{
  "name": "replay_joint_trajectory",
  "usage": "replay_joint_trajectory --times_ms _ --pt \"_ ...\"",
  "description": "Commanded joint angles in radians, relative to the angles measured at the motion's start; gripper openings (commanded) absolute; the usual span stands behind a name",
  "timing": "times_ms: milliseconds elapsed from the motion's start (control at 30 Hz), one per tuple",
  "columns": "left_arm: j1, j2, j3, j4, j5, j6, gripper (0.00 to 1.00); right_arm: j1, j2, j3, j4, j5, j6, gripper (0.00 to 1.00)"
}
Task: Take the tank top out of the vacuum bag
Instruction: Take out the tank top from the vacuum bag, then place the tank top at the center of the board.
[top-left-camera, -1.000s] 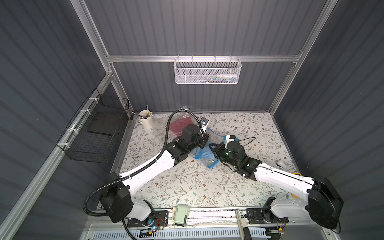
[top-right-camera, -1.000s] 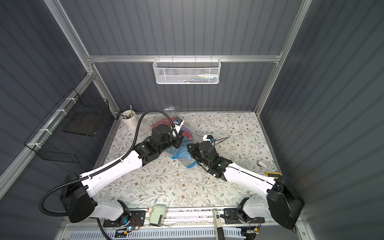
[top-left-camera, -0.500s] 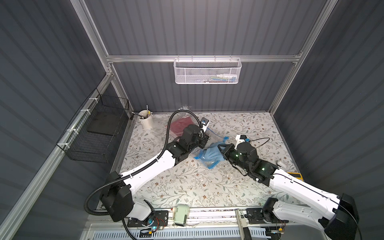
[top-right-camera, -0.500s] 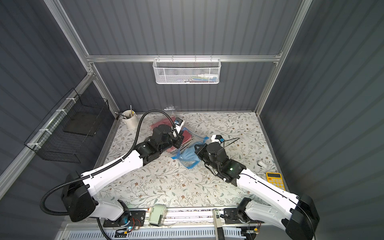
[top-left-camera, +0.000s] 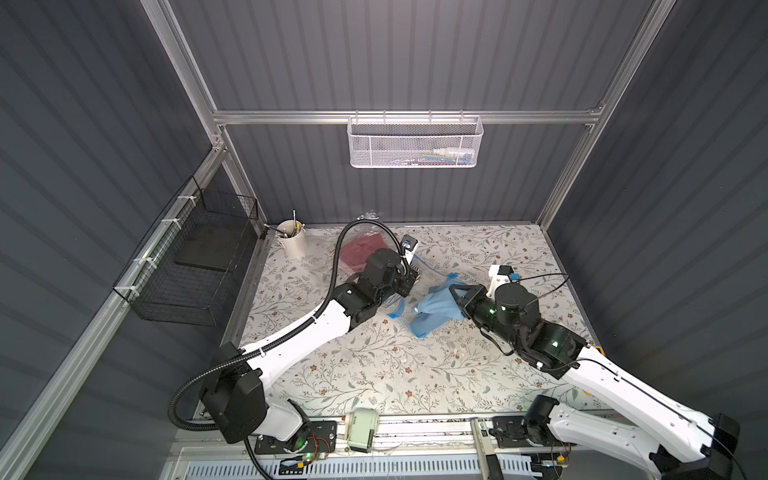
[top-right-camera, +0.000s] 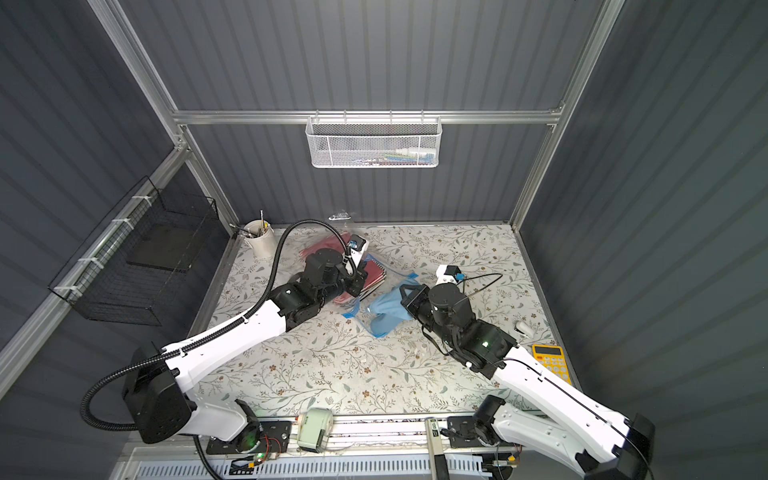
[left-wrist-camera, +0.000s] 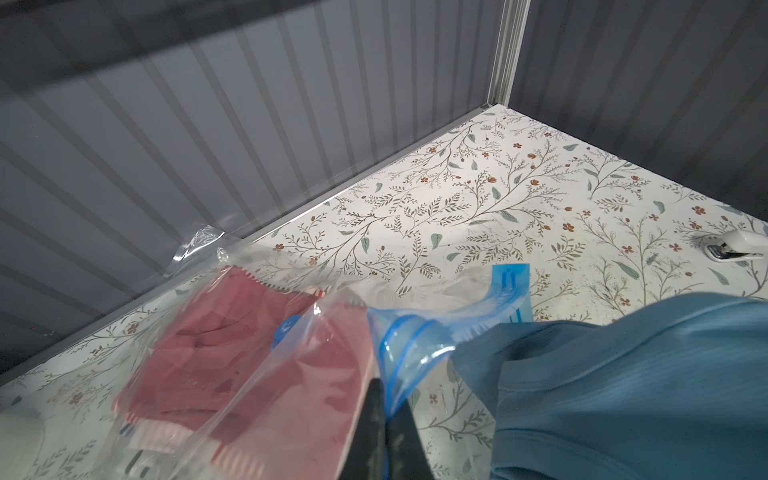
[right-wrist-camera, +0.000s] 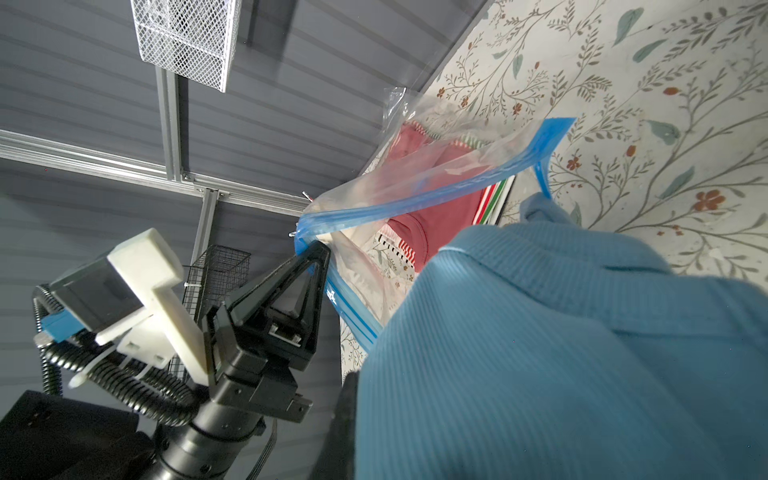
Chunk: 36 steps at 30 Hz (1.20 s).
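The vacuum bag (left-wrist-camera: 291, 345) is clear plastic with a blue zip strip (left-wrist-camera: 419, 340), lying at the back middle of the table; its strip shows in both top views (top-left-camera: 395, 311) (top-right-camera: 353, 309). My left gripper (left-wrist-camera: 384, 386) (top-left-camera: 409, 282) (top-right-camera: 360, 286) is shut on the zip edge and holds the mouth up. The tank top (top-left-camera: 434, 307) (top-right-camera: 384, 309) (left-wrist-camera: 623, 374) (right-wrist-camera: 561, 353) is blue ribbed fabric, bunched just right of the bag mouth. My right gripper (top-left-camera: 455, 293) (top-right-camera: 405, 297) is shut on it. Whether its lower end is still inside the bag I cannot tell.
A red garment (left-wrist-camera: 232, 353) lies inside the bag, over a striped notebook (top-right-camera: 374, 276). A white cup (top-left-camera: 293, 245) stands at the back left, a black wire basket (top-left-camera: 195, 266) hangs on the left wall. A yellow calculator (top-right-camera: 550, 361) and a stapler (top-right-camera: 524, 329) lie at the right.
My right gripper has pulled away to the right with the tank top, drawing the blue fabric out from the bag mouth. The left gripper has stayed where it was, shut on the zip edge.
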Motion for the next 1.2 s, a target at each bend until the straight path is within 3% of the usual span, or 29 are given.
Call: replay_joint_trajectory --times_ms 0,633,1167 --pt "0.013 -0.003 0.008 -0.002 -0.003 0.018 0.00 0.003 -0.042 0.047 -0.038 0.037 -0.023 0.00" --pt "0.018 -0.003 0.008 -0.002 -0.001 0.018 0.00 -0.015 -0.173 0.159 -0.306 0.225 -0.103 0.00" --pt "0.021 -0.005 0.008 -0.002 -0.006 0.025 0.00 -0.320 -0.111 0.161 -0.221 -0.009 -0.154 0.00"
